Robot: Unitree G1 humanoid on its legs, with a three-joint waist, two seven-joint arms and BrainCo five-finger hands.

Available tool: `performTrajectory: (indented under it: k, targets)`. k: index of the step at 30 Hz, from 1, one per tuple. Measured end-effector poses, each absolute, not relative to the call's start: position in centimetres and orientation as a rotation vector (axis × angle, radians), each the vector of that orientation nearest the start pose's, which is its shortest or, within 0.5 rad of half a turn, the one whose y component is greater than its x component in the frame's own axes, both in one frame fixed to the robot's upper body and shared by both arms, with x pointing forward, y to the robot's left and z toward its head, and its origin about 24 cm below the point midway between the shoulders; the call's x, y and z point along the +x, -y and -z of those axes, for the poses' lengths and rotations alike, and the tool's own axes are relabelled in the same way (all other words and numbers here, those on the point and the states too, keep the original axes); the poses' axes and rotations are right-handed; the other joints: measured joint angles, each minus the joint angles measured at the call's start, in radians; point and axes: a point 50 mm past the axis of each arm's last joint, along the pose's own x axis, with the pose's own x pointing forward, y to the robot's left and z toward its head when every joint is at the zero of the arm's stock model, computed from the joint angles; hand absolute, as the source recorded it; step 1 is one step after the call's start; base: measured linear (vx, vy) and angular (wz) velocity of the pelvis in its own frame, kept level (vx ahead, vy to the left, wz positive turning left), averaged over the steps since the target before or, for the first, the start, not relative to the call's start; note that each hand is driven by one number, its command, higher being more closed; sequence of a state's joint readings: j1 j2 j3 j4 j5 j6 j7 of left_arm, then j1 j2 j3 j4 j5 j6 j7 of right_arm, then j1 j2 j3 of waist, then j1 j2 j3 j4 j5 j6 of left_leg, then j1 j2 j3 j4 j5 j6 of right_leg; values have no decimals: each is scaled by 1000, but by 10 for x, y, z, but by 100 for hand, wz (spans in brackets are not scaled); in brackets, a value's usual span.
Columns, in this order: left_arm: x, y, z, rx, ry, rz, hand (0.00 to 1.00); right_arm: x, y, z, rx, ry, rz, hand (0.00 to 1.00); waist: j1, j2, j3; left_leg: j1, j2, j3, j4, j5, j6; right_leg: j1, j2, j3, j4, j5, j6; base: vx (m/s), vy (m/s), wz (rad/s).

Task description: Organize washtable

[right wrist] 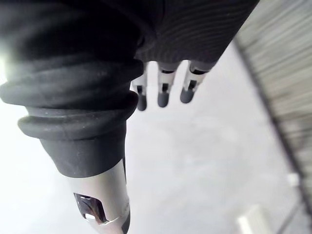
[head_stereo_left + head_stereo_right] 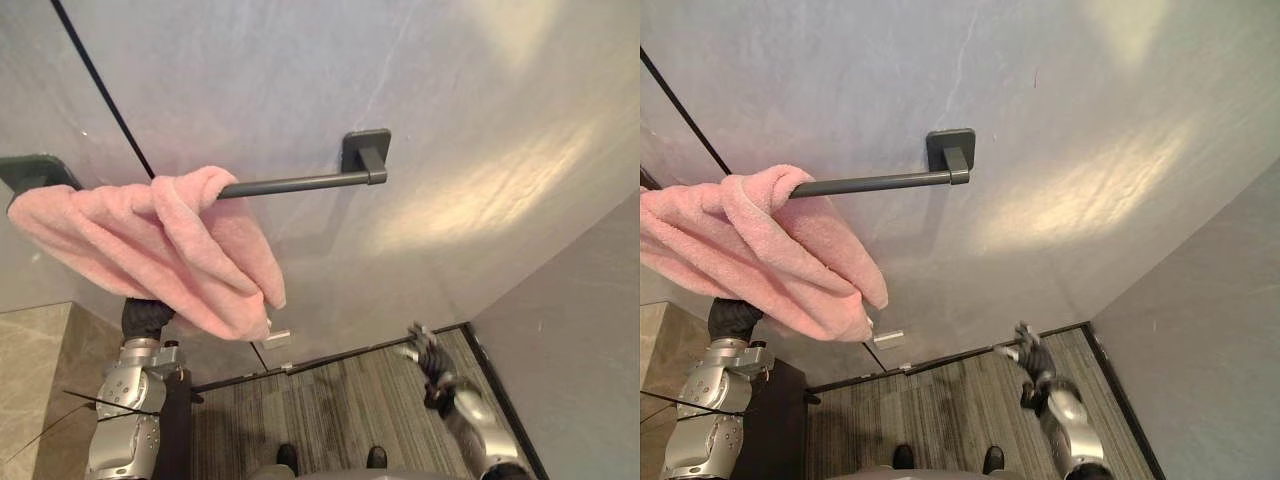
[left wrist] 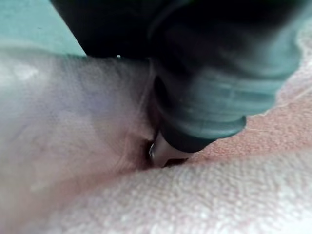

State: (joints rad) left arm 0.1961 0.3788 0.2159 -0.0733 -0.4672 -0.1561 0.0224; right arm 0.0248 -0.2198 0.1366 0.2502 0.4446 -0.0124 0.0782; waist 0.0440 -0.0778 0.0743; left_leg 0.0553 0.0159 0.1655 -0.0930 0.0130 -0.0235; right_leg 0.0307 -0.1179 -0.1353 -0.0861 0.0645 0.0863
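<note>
At the far left a beige stone bench (image 2: 35, 350) is cut off by the edge of the head views, and nothing on it can be made out. Above it the pink towel (image 2: 130, 240) hangs bunched over the left end of a dark bar (image 2: 300, 184) fixed to the grey wall (image 2: 450, 100). The towel's folds cover that end of the bar and part of its left mount (image 2: 35, 170), and a lower corner droops down towards the floor. The left arm reaches up from below, and the left hand (image 2: 148, 315) goes in under the towel's lower edge. Only its dark ribbed cover shows, and the rest is buried in cloth. In its wrist view the cover is pressed into pink pile with a sliver of silver beside it, so I cannot tell whether the hand has hold of the towel. The right half of the bar is bare as far as its square right mount (image 2: 365, 155). Lower right, well apart from the towel, the right hand (image 2: 425, 350) hangs over the striped grey floor (image 2: 330, 410). Its fingers (image 1: 163, 95) are straight and spread, holding nothing.
</note>
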Motion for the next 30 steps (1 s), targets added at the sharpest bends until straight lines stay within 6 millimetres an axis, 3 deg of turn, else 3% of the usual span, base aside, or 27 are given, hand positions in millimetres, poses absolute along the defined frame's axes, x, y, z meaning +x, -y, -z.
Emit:
performTrajectory:
  k: [3,7,12,17,22,25,30]
  targets:
    - [206,-281,-71,-38,142,-271,100,265,161,-42,198,-40,-267,0,-2,1,0,6,1,1,-1,0,0,0,0,2,12,0,0,-52,-16,-4]
    - [209,-281,-76,-40,167,-269,100,280,142,-89,178,129,-426,0,-2,2,0,9,0,2,-7,-1,-2,-1,0,1,18,0,0,-55,-11,0]
    - [209,-279,-79,-40,180,-261,100,289,119,-124,148,243,-575,0,-1,5,-2,10,0,2,-7,1,0,-1,0,0,20,0,0,-8,-2,0]
    - [209,-278,-81,-44,191,-256,100,292,109,-134,109,259,-631,0,-2,8,-4,10,-1,0,-4,6,1,-1,-1,-2,20,0,0,0,0,0]
    - [209,-277,-80,-70,191,-262,100,301,85,-140,78,257,-700,0,-3,17,-12,9,0,-2,-8,8,-1,-2,1,-4,23,0,-1,-32,-15,1]
    - [209,-277,-78,-87,190,-269,100,302,61,-141,90,252,-757,0,-1,28,-21,9,0,-4,-8,11,0,-3,1,-4,25,-1,-1,-22,-10,1]
    - [213,-277,-74,-99,177,-289,100,295,5,-140,111,238,-880,0,1,32,-37,3,3,-13,-9,18,-6,-7,7,-13,31,-5,-8,-33,-20,5]
